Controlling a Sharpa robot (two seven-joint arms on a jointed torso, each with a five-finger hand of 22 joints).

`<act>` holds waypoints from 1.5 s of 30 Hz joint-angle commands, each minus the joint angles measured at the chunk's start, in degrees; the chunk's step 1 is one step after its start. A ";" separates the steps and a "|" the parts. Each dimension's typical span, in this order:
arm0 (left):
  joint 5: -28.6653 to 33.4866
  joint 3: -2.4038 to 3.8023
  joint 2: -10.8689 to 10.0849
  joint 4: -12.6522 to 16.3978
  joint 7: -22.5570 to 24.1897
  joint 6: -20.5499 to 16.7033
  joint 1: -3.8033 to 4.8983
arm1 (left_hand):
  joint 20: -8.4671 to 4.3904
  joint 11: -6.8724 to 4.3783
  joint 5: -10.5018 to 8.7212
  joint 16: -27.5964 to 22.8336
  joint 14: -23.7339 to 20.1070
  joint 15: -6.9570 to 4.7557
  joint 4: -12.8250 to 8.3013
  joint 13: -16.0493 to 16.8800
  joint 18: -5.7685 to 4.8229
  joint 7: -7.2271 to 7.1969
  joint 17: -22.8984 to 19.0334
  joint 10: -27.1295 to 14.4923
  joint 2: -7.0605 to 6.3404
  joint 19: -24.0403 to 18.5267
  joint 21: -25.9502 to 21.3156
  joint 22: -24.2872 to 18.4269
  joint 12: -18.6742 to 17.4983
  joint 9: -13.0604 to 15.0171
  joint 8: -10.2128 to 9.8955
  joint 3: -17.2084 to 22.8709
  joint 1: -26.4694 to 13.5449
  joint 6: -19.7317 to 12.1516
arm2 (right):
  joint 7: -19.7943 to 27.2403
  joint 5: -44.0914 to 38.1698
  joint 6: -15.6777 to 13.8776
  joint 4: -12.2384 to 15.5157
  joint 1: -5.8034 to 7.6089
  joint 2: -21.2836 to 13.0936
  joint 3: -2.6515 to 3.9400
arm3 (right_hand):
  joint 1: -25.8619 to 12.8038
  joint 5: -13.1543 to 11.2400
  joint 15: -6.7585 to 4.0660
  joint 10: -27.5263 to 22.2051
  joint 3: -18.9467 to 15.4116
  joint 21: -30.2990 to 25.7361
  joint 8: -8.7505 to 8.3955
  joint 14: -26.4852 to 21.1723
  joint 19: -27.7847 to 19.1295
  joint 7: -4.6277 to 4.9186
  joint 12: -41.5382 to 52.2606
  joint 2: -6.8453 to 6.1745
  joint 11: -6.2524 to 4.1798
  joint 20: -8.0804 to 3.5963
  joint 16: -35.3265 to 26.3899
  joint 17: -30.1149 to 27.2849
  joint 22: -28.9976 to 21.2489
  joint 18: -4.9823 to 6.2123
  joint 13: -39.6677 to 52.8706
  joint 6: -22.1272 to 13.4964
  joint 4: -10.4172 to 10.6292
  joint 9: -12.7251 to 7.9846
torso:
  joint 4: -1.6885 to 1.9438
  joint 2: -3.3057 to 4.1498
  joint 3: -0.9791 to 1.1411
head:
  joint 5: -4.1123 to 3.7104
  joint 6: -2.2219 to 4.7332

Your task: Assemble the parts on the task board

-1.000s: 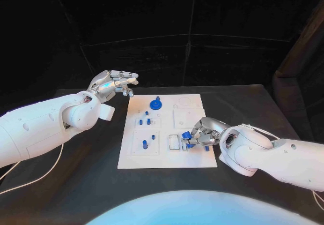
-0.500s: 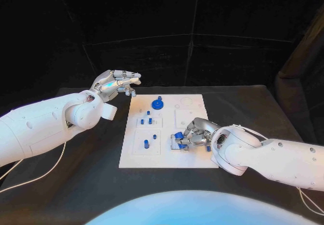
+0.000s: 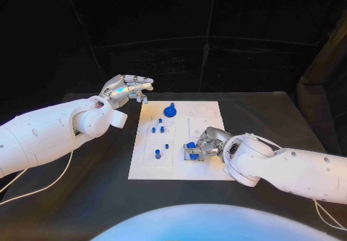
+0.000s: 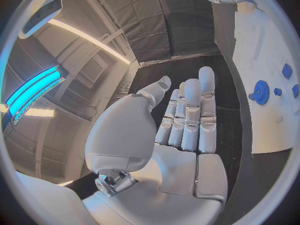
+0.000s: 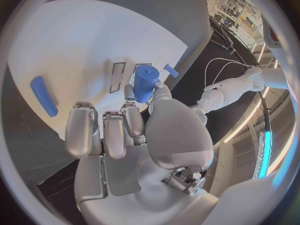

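While pinched by right hand (image 5: 134,135), blue part (image 5: 144,83) on its side over task board (image 5: 75,50)

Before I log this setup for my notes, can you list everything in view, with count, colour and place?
task board: one, white, middle of the table.
gear: one, blue, far end of the board.
small parts: several, blue, on the board's left half.
cylinder part: one, blue, held over the board.
table: one, black, under the board.
left hand: silver, raised off the board's far left corner, holding nothing.
right hand: silver, holds the cylinder part.
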 commanded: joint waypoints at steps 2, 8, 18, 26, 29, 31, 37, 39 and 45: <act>0.26 0.05 0.10 0.09 0.09 0.75 0.10 | 0.04 -0.04 0.22 0.30 -0.24 -0.01 -0.09 0.09 0.76 0.03 -0.06 -0.38 0.36 0.26 -0.20 -0.07 0.30 -0.08 0.27 -0.26 0.20 -0.23 | -1.78 -2.08 0.33 -0.15 0.12 0.33 0.05 | -2.44 -7.63 -0.24 -0.30 -1.19 -0.12 -0.41 3.63 -0.22 0.09 -0.94 -0.82 0.01 -0.34 0.02 2.15 -0.30 -0.28 -0.27 -0.04 0.12 0.53 | -0.04 -0.02 0.01 | -0.10 -0.01; 0.26 0.05 0.04 0.12 0.02 0.79 0.10 | 0.04 -0.04 0.22 0.30 -0.24 -0.01 -0.09 0.09 0.76 0.03 -0.06 -0.38 0.36 0.26 -0.20 -0.07 0.30 -0.08 0.27 -0.26 0.20 -0.23 | -2.35 -3.64 -0.27 -0.45 0.13 0.50 0.05 | -7.42 -13.79 -0.08 -1.17 1.74 -0.50 -0.67 3.54 -0.46 0.29 -2.88 -5.65 0.17 -0.24 -0.24 1.84 -0.80 -0.18 -1.41 -0.59 0.46 1.31 | -0.06 -0.03 0.01 | -0.12 -0.01; 0.26 0.05 -0.04 0.14 -0.10 0.92 0.11 | 0.05 -0.03 0.22 0.33 -0.29 0.01 -0.11 0.08 0.76 0.05 -0.15 -0.52 0.36 0.27 -0.27 -0.13 0.44 -0.09 0.31 -0.37 0.23 -0.30 | -0.21 -4.19 -0.42 0.05 0.13 0.36 0.05 | -2.78 -10.40 -0.12 -1.03 5.23 -0.23 -0.60 3.66 -0.27 0.20 -3.10 -4.23 0.11 -0.24 -0.05 2.39 -0.24 -0.28 -1.23 -0.48 -0.86 2.18 | -0.08 -0.02 0.06 | 0.02 -0.01; 0.26 0.05 -0.05 0.15 -0.12 0.98 0.11 | 0.05 -0.03 0.22 0.33 -0.29 0.01 -0.11 0.08 0.76 0.05 -0.15 -0.52 0.36 0.27 -0.27 -0.13 0.44 -0.09 0.31 -0.37 0.23 -0.30 | 0.41 -5.99 0.03 0.30 0.12 0.40 0.05 | 8.87 -10.92 -0.59 -0.45 8.16 0.34 0.61 3.87 0.06 -0.33 -2.50 -1.75 -0.44 -0.58 0.48 3.56 0.80 -0.48 -0.54 0.96 -7.70 3.29 | -0.06 -0.02 0.05 | -0.17 -0.01; 0.26 0.05 -0.06 0.16 -0.12 0.95 0.11 | 0.05 -0.03 0.22 0.33 -0.29 0.01 -0.11 0.08 0.76 0.05 -0.15 -0.52 0.36 0.27 -0.27 -0.13 0.44 -0.09 0.31 -0.37 0.23 -0.30 | 0.62 -6.35 -0.52 0.37 0.12 0.23 0.05 | 9.64 -11.38 -0.62 -0.39 8.38 0.39 0.69 3.89 0.08 -0.37 -2.49 -1.48 -0.48 -0.63 0.55 3.73 0.89 -0.50 -0.51 0.98 -8.34 3.40 | -0.03 -0.02 0.04 | -0.24 -0.01; 0.26 0.05 -0.10 0.17 -0.11 0.91 0.11 | 0.05 -0.02 0.22 0.33 -0.31 0.01 -0.13 0.07 0.76 0.05 -0.17 -0.57 0.35 0.26 -0.28 -0.14 0.46 -0.09 0.32 -0.39 0.24 -0.33 | 1.50 -6.20 -1.57 0.60 0.13 -0.23 0.05 | 8.59 -10.92 -0.47 -0.38 7.87 0.39 0.23 3.88 0.08 -0.01 -2.49 -1.49 -0.22 -0.60 0.54 3.71 0.90 -0.52 -0.47 0.18 -7.92 3.28 | -0.10 -0.05 0.05 | -0.26 -0.01; 0.26 0.05 -0.22 0.22 -0.08 0.84 0.10 | 0.05 -0.02 0.22 0.33 -0.31 0.01 -0.13 0.07 0.76 0.05 -0.17 -0.57 0.35 0.26 -0.28 -0.14 0.46 -0.09 0.32 -0.39 0.24 -0.33 | 7.99 -0.96 -5.63 2.70 0.21 -4.52 0.09 | 5.16 -2.98 0.21 -0.83 5.34 0.38 -1.86 3.92 0.02 0.90 -3.41 -1.45 0.58 -0.06 0.69 4.09 0.86 -0.52 -0.97 -2.34 -5.88 2.61 | -0.26 -0.13 0.06 | -0.93 -0.01; 0.26 0.04 -0.26 0.21 -0.07 0.79 0.10 | 0.05 -0.02 0.22 0.33 -0.31 0.01 -0.13 0.07 0.76 0.05 -0.17 -0.57 0.35 0.26 -0.28 -0.14 0.46 -0.09 0.32 -0.39 0.24 -0.33 | 9.86 0.90 -6.14 3.65 0.49 -6.82 0.11 | 5.00 -2.48 0.35 -1.10 4.89 0.36 -2.32 3.93 -0.02 1.08 -3.91 -1.36 0.74 0.08 0.72 4.17 0.82 -0.51 -1.31 -2.69 -5.71 2.38 | -0.31 -0.16 0.08 | -1.29 -0.01; 0.26 0.03 -0.29 0.23 -0.05 0.67 0.09 | 0.05 -0.02 0.22 0.33 -0.31 0.01 -0.13 0.07 0.76 0.05 -0.17 -0.57 0.35 0.26 -0.28 -0.14 0.46 -0.09 0.32 -0.39 0.24 -0.33 | 10.17 2.13 -3.68 4.75 1.09 -12.23 0.14 | 5.32 -0.69 0.54 -1.49 4.36 0.39 -3.04 3.93 -0.06 1.27 -4.74 -0.69 0.93 0.31 0.74 4.27 0.88 -0.50 -1.84 -2.77 -5.59 1.86 | -0.51 -0.22 0.06 | -2.23 -0.01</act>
